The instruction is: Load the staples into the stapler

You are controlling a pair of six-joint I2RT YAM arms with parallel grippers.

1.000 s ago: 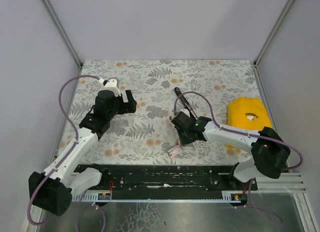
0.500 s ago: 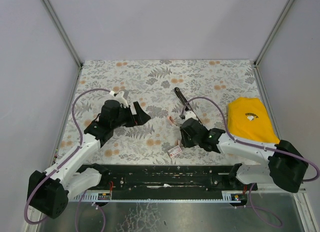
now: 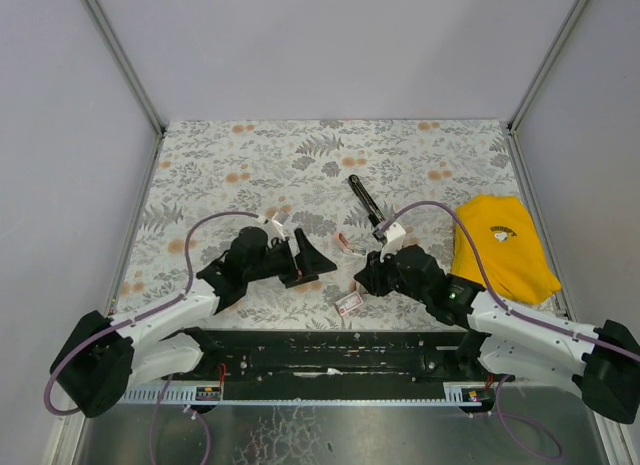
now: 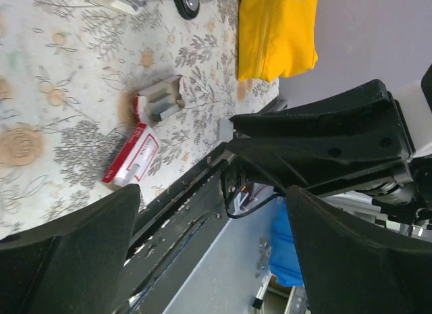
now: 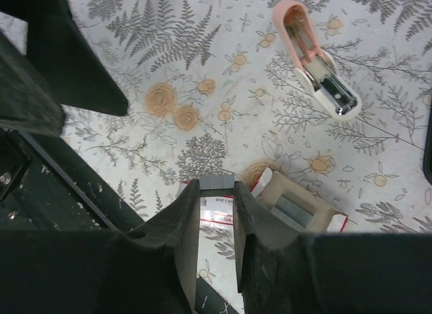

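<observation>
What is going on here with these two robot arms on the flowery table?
The right gripper is shut on a short grey strip of staples, over the floral table beside the open red and white staple box. The left gripper hangs open nearby, holding nothing. The slim black stapler lies untouched farther back; the strip has not reached it yet. A small pink stapler also lies open on the table.

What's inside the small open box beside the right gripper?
The open box holds a grey block of staples. Its lower end is covered by the right gripper, so the full count is hidden.
</observation>
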